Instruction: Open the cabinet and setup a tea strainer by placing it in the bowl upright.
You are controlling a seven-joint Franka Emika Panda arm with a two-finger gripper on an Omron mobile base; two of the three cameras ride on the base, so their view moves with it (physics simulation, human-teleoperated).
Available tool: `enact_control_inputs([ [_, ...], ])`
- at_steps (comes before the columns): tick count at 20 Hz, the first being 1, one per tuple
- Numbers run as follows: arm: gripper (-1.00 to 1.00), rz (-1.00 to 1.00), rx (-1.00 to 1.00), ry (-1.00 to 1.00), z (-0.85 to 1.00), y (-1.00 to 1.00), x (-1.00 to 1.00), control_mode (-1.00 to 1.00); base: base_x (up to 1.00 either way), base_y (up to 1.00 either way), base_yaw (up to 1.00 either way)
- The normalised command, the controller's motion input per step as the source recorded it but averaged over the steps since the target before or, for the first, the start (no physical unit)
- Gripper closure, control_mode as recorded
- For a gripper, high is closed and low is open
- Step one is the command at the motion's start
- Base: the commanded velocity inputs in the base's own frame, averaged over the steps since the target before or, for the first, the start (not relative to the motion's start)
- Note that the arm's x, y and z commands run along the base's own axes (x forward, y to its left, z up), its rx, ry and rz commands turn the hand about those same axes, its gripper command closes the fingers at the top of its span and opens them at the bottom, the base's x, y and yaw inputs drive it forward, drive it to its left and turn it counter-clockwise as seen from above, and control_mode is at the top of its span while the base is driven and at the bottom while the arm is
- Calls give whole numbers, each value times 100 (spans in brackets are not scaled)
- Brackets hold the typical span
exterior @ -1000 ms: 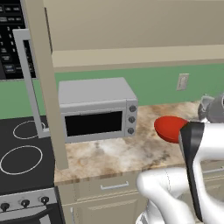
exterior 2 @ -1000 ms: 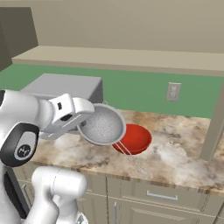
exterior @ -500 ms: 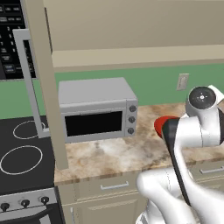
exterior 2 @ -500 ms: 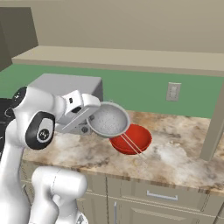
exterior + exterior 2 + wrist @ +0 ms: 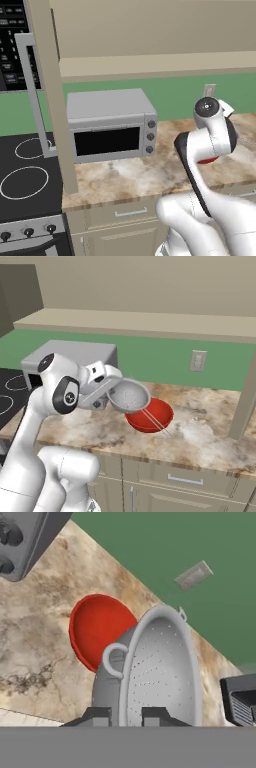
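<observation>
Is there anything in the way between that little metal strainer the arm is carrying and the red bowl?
Nothing visible. The gripper holds the tea strainer in the air just beside and above the bowl, and the bowl looks empty, with only bare counter around it.

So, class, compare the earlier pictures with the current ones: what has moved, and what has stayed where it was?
The gripper, shut on the small grey metallic half-sphere tea strainer, has carried it rightward across the counter, from beside the glossy red shallow bowl to above its near rim. The strainer remains held, not yet set down. The bowl, the grey microwave and the open cabinet door stayed put.
</observation>
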Motion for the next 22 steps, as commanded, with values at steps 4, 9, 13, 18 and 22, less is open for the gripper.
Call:
enact_control_inputs([
  [4, 100, 0, 0, 4, -53, -13, 50, -100, 0, 0, 0],
  [9, 100, 0, 0, 2, -55, -36, 43, -100, 0, 0, 0],
  [13, 100, 0, 0, 1, -55, -42, 44, -100, 0, 0, 0],
  [18, 100, 0, 0, 4, -62, -25, 47, -100, 0, 0, 0],
  [22, 100, 0, 0, 0, -21, -5, 27, -100, 0, 0, 0],
])
